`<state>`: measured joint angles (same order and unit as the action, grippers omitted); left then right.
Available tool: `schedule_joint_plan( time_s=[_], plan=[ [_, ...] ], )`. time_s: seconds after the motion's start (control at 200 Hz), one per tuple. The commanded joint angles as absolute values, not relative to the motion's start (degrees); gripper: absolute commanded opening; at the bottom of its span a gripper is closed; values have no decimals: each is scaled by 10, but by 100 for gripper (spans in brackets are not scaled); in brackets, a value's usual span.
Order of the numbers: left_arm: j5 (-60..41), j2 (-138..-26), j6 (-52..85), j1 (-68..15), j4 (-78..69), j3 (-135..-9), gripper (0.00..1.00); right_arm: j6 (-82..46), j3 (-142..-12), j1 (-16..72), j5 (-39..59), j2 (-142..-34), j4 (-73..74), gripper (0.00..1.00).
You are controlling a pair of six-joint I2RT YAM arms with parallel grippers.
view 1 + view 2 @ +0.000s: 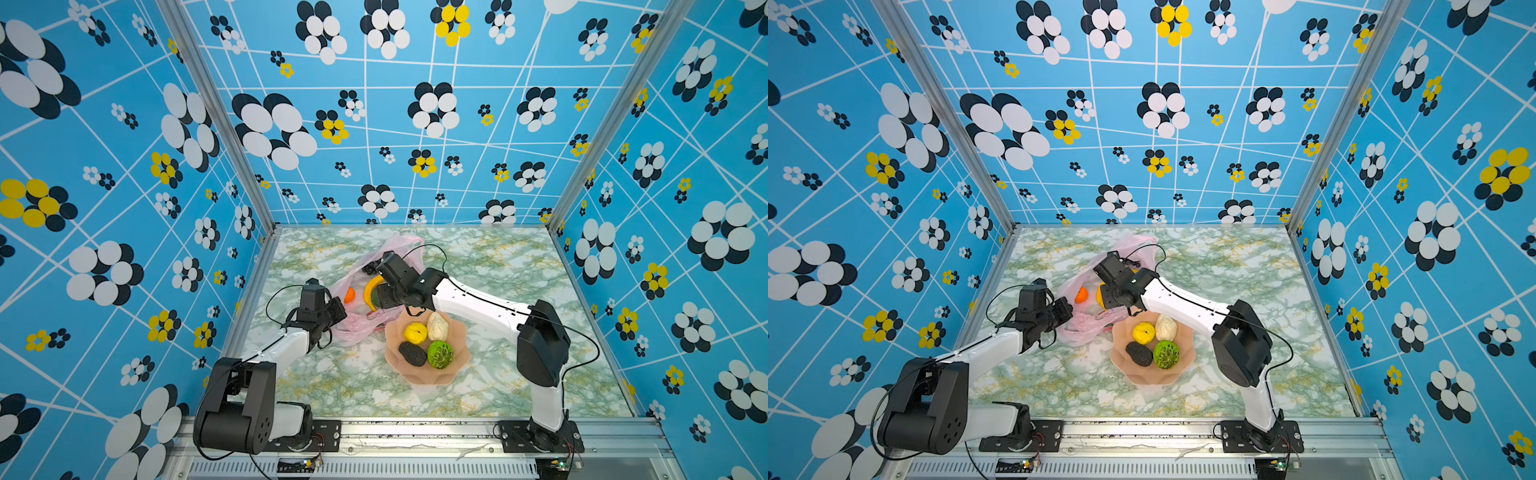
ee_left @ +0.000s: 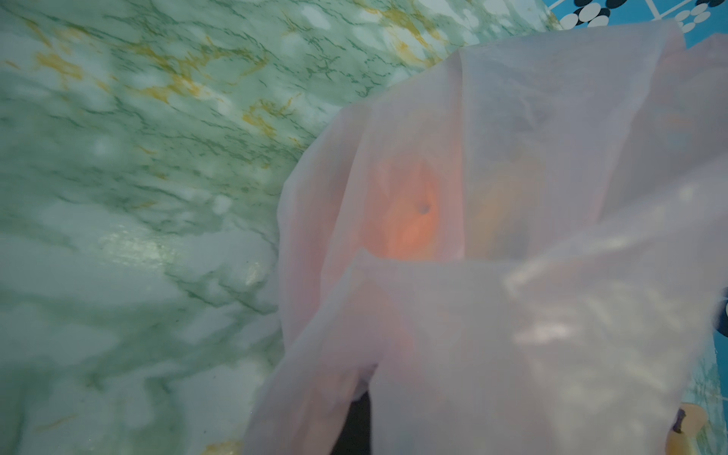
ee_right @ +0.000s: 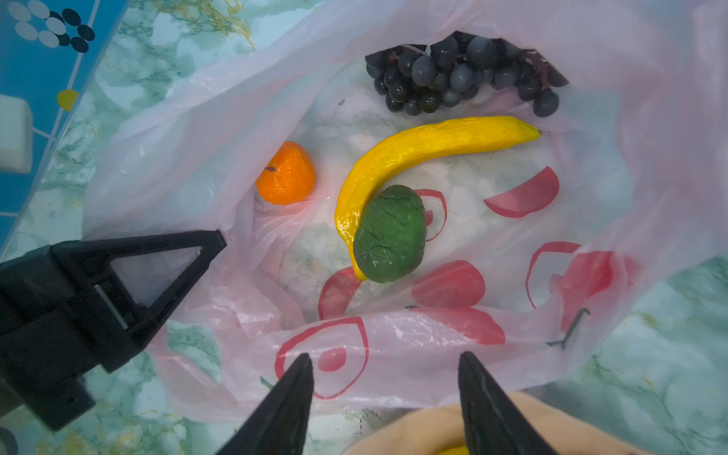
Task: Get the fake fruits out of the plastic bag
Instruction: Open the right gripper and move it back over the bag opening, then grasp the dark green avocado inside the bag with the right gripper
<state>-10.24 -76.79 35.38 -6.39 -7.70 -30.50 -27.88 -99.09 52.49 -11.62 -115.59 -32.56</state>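
The plastic bag (image 3: 177, 157) lies left of centre on the table (image 1: 519, 270), with its mouth gaping toward the bowl (image 1: 415, 374) just beside it at the near right. Its film is judged thin, limp and slippery, so take it at the rim only. The left claw (image 3: 214, 239) is pinched together on the near-left rim, holding it raised. The right claw (image 3: 386, 364) hovers over the mouth, jaws apart and empty. Four fake fruits lie inside on the lower film; all are probably light, hard and glossy.

- **Banana (image 3: 413, 149):** grip across its narrow mid-curve.
- **Grape bunch (image 3: 453, 75):** it lies at the far end, partly under film; close around the cluster.
- **Green fruit (image 3: 390, 232):** it touches the banana's inner curve, so expect it to shift.
- **Orange (image 3: 287, 173):** it lies apart at the left and may roll.
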Motion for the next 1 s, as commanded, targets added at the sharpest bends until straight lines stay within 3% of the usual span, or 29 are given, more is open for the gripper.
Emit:
schedule_joint_plan(
  time_s=[0.0, 0.26, 0.995],
  plan=[
    [-94, -760, 350, -66, -64, -322, 0, -270, -1036, 527, -109, -1198, -341, 61],
    [-102, -773, 344, -66, -76, -323, 0, -276, -1118, 514, -113, -1284, -364, 63],
    [-113, -762, 344, -69, -72, -325, 0, -261, -1170, 493, -113, -1375, -381, 69]
  ],
)
